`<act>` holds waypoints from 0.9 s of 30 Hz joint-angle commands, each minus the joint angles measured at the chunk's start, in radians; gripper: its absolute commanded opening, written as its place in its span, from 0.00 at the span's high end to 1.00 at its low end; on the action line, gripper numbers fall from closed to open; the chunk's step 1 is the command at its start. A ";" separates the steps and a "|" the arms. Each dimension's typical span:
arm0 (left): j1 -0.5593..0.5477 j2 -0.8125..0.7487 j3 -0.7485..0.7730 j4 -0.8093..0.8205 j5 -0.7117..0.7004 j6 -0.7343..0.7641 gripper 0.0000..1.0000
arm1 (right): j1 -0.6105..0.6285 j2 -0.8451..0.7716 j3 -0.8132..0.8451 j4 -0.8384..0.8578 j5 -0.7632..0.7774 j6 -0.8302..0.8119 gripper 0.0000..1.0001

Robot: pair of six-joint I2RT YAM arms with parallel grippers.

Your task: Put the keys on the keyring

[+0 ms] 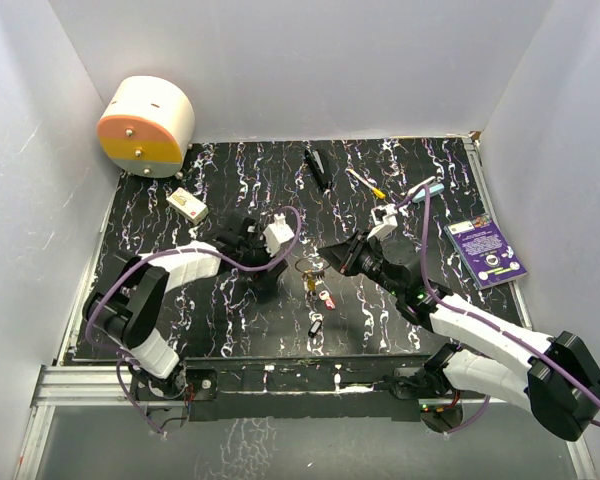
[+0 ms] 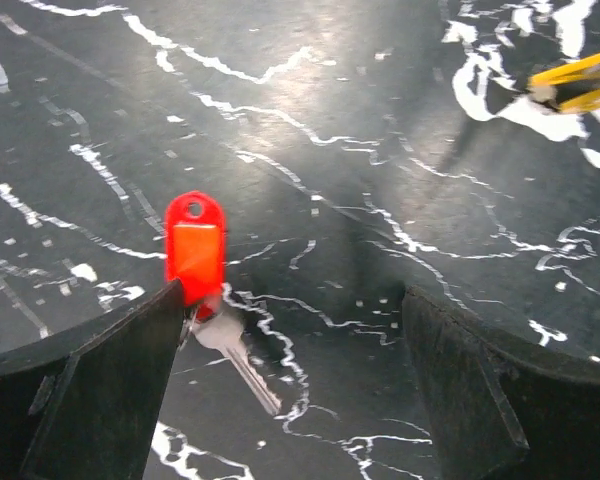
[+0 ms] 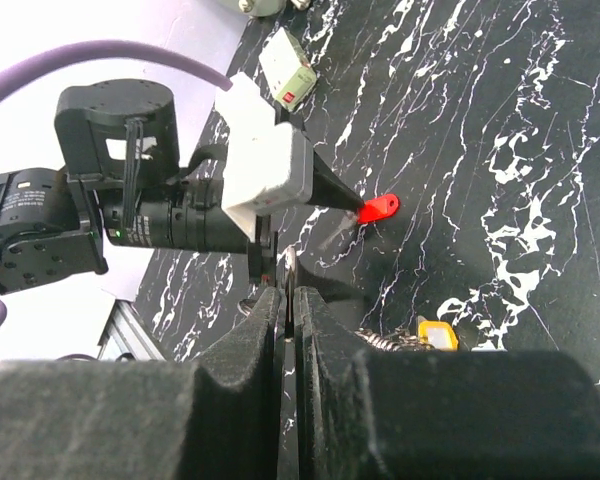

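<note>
Right pincer (image 3: 290,295) pinches the edge-on keyring (image 3: 290,266); left pincer (image 2: 292,296) spread beside half-hidden red key (image 2: 195,250)

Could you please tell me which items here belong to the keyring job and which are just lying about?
Job: red key, yellow key, black key, keyring.
Lying about: white-and-orange drum, small white box, black bar, yellow-tipped stick, purple booklet.

Keys (image 1: 314,284) lie on the table (image 1: 230,330) between left tool (image 2: 295,292) and right tool (image 3: 290,300) holding keyring (image 3: 290,266).
</note>
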 commanded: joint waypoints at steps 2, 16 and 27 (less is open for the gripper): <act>0.017 -0.011 0.024 -0.004 -0.097 0.033 0.13 | -0.004 -0.034 0.049 0.037 0.010 -0.020 0.92; 0.041 -0.028 0.029 -0.003 -0.169 0.015 0.17 | -0.005 -0.009 0.051 0.053 0.002 -0.023 0.92; 0.165 0.048 0.128 -0.058 0.005 -0.007 0.38 | -0.004 -0.005 0.048 0.056 0.008 -0.028 0.92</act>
